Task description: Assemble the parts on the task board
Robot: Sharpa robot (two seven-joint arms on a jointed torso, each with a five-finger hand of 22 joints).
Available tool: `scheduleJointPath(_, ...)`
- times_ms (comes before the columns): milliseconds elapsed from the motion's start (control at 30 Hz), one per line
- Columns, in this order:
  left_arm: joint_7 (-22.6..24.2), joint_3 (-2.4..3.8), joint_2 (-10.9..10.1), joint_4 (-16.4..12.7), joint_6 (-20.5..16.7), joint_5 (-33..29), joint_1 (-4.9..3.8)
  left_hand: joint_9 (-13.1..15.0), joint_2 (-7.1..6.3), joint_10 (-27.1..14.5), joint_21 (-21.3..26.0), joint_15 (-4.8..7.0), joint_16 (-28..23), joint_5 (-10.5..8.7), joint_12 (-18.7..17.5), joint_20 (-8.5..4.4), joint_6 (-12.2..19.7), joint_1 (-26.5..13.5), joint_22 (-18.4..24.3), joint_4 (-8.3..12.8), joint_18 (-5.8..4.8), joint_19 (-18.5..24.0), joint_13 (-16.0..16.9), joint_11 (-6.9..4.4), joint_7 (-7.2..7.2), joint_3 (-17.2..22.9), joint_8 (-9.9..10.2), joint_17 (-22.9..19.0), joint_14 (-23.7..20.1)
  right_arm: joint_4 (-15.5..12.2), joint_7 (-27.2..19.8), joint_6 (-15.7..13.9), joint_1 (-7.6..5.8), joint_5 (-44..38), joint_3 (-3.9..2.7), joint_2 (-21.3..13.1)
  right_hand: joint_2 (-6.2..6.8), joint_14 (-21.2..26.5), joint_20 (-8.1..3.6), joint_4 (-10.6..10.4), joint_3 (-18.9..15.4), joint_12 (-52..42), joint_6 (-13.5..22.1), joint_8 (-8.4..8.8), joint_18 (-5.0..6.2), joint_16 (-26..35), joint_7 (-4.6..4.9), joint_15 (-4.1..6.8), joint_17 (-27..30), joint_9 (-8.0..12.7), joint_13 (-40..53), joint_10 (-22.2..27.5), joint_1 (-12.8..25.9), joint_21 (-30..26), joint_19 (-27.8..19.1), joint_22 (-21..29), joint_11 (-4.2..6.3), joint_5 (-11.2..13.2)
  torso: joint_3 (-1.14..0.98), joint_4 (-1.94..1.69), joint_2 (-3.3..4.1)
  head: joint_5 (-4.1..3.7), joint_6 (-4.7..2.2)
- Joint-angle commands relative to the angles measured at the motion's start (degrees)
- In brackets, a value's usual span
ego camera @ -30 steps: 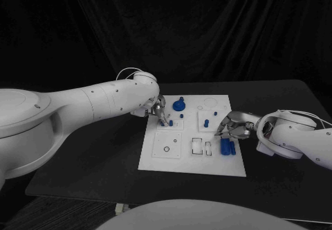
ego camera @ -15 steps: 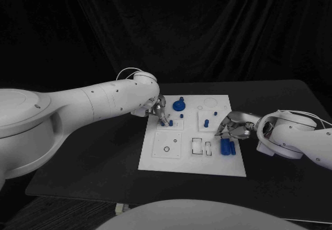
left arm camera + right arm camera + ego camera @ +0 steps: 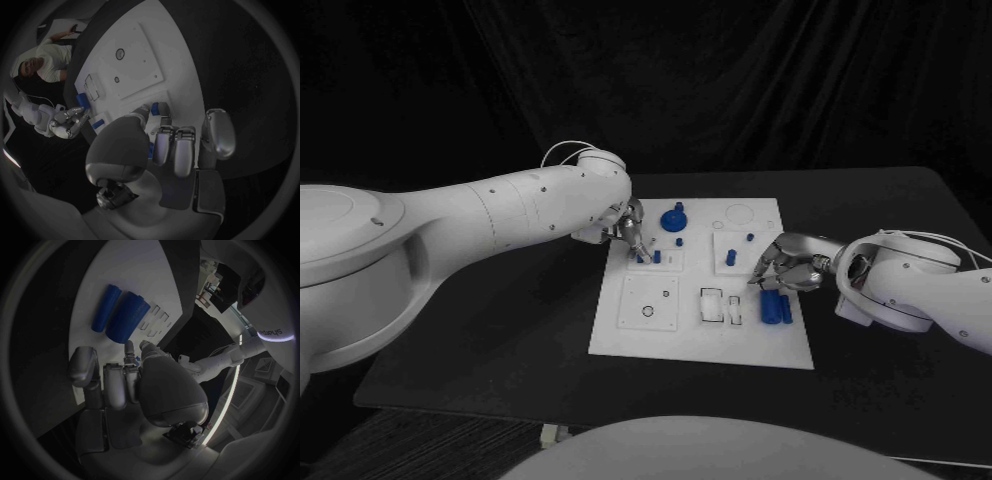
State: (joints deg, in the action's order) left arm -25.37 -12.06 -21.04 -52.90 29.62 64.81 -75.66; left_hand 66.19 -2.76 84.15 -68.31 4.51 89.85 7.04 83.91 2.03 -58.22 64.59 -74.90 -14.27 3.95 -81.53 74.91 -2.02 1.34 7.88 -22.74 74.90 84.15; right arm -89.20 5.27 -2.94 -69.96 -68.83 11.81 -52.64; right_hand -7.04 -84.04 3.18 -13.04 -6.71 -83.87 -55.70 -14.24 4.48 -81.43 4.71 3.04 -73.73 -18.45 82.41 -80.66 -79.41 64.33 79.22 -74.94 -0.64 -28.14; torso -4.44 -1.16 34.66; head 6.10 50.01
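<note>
On the black surface lies the white task board, long side running near to far. At its far left section the left robot hand reaches in from the left, fingertips above a small square plate beside a short blue peg. In the left wrist view its fingers curl close together over the board; whether they pinch a part cannot be told.

A blue knobbed part stands at the far edge of the board, just beyond that hand. A small blue pin sits near it.

The right robot hand rests over the right side of the board, fingers curled inward and narrow. In the right wrist view its fingertips come together near something small and blue, too hidden to identify; a grasp cannot be confirmed. Just near of this hand lie two blue cylinders side by side, the left one thicker. An upright blue peg stands left of the right hand.
</note>
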Motion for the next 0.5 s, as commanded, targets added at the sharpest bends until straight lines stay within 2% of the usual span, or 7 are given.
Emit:
scheduleJointPath(33,-0.21,0.03,0.00,-0.21,-0.28,-0.26,0.11,0.49,0.24,1.56,0.20,0.23,0.15,1.44,-0.26,-0.27,0.94,-0.03,-9.39,-0.33,0.36,0.22,10.67,-0.21,-0.02,0.31,-0.01,15.10,5.85,-0.05,0.70,0.51,0.16,-0.07,-0.03,0.02,-1.66,-0.89,-0.14,0.00,0.37,1.68,0.26,0.18,1.05,0.19,0.01,0.27,0.09,0.07,-8.24,-0.14,-2.45,-0.23,-0.42,-7.43,0.39,-0.23,0.01,0.02,0.00,0.01,-0.01)
scheduleJointPath(333,-0.55,0.03,-0.47,-0.35,-0.69,-0.26,0.10,0.75,-0.25,1.56,0.24,0.19,0.15,1.55,-0.27,-0.24,1.10,-0.33,-9.38,-0.70,0.36,0.22,10.66,-0.14,0.10,-0.04,0.06,15.10,5.85,-0.06,0.74,0.57,0.17,-0.07,-0.03,-0.07,-1.66,-0.89,-0.14,0.00,0.37,1.68,0.26,0.18,1.05,0.19,0.01,0.27,0.09,0.07,-8.24,-0.14,-2.45,-0.23,-0.42,-7.43,0.39,-0.23,0.00,0.02,-0.01,-0.10,-0.01)
scheduleJointPath(500,0.30,0.03,-0.73,-0.54,-1.21,-0.26,0.10,1.28,-0.47,1.63,0.13,0.12,0.15,0.02,-0.18,-0.17,1.00,-1.12,-9.41,-1.74,0.33,0.13,10.72,-0.04,0.20,-0.67,-0.01,15.10,5.85,0.03,0.74,0.58,0.19,-0.07,-0.03,-0.04,-1.66,-0.89,-0.14,0.00,0.37,1.68,0.26,0.18,1.05,0.19,0.01,0.27,0.09,0.07,-8.24,-0.14,-2.45,-0.23,-0.42,-7.43,0.39,-0.23,0.00,-0.02,-0.04,0.00,-0.01)
